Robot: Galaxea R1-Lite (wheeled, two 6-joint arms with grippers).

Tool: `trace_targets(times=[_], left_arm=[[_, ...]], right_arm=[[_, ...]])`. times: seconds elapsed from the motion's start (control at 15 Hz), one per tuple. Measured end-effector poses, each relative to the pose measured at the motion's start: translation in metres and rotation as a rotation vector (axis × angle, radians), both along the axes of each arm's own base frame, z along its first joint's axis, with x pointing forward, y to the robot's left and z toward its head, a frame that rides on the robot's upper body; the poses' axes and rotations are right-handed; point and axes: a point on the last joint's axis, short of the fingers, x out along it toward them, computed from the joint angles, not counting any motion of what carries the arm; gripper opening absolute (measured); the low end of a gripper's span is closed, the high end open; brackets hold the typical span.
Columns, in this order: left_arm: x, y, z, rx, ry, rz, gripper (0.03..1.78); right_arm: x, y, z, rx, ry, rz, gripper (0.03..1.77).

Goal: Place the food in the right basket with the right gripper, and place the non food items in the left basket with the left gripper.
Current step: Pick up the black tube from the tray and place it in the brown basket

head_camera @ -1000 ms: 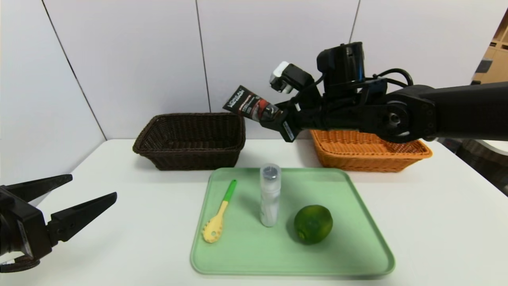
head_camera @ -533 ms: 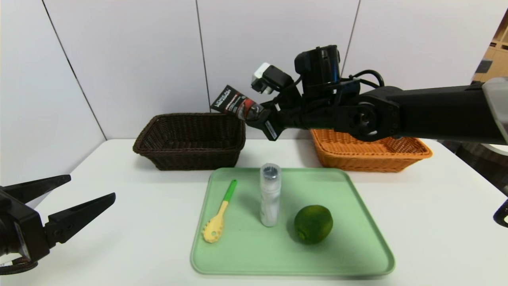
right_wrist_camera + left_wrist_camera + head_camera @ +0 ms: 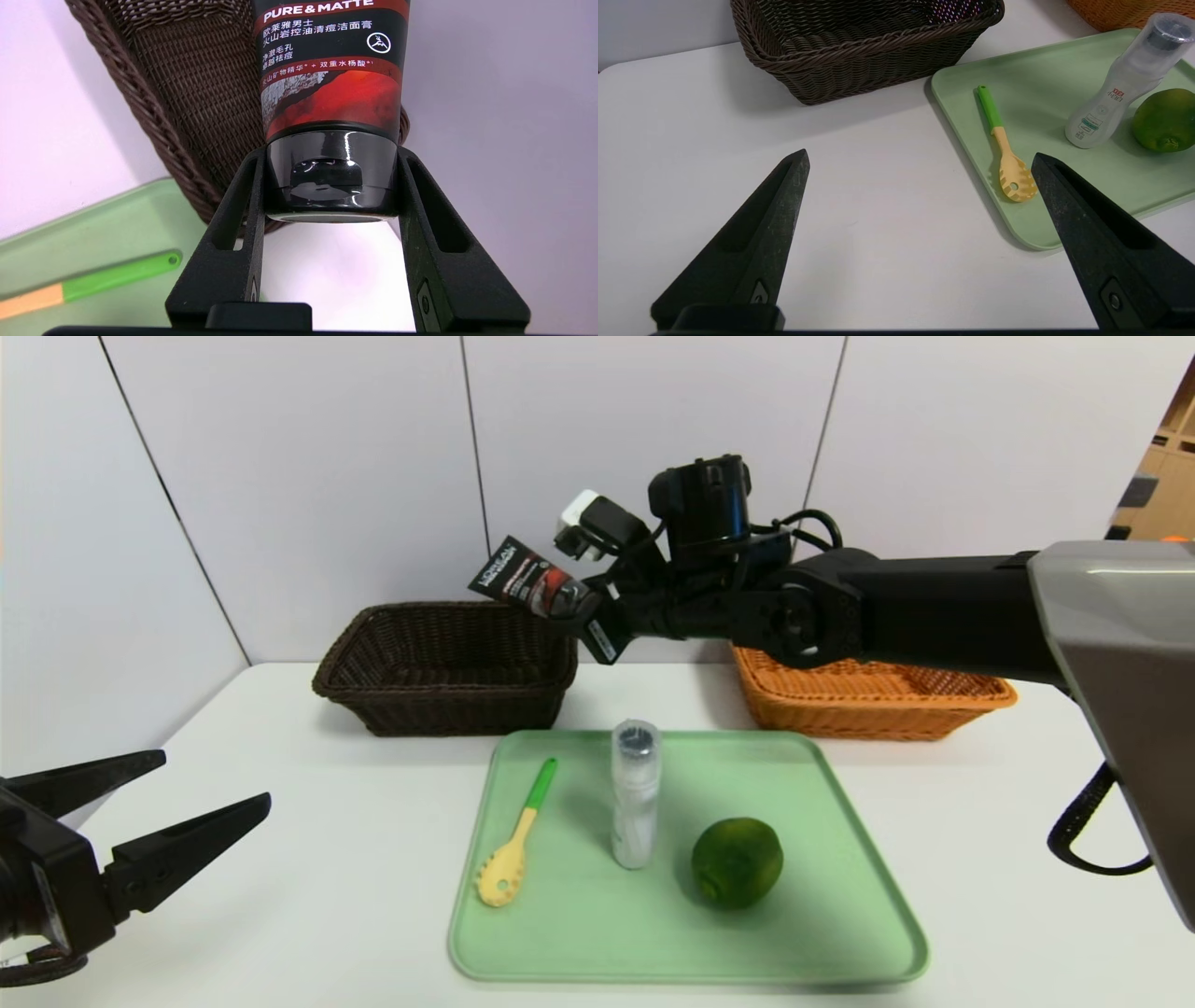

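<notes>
On the white table (image 3: pixel 280 728), both baskets look empty. Green tray (image 3: pixel 840 915) holds lime (image 3: pixel 737 861), bottle (image 3: pixel 635 798), pasta spoon (image 3: pixel 512 845). Right gripper (image 3: pixel 571 602) pinches cleanser tube (image 3: pixel 516 579) over brown basket (image 3: pixel 448 663); left gripper (image 3: pixel 159 812) spread, idle.

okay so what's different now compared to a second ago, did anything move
The right gripper, still clamped on the black face-wash tube by its cap, carried it leftward in the head view, from near the orange basket to above the brown basket's right rim. The left gripper, spoon, bottle, lime and green tray stayed put.
</notes>
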Motion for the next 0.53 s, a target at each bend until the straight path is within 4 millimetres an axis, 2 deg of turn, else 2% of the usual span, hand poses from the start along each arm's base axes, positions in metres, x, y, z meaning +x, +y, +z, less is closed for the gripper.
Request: trace_targets(times=[0.53], left_arm=[[0.000, 0.000, -0.003, 0.004, 0.012, -0.002, 1.69]], right_arm=[[0.015, 0.021, -0.031, 0.015, -0.013, 0.020, 0.82]])
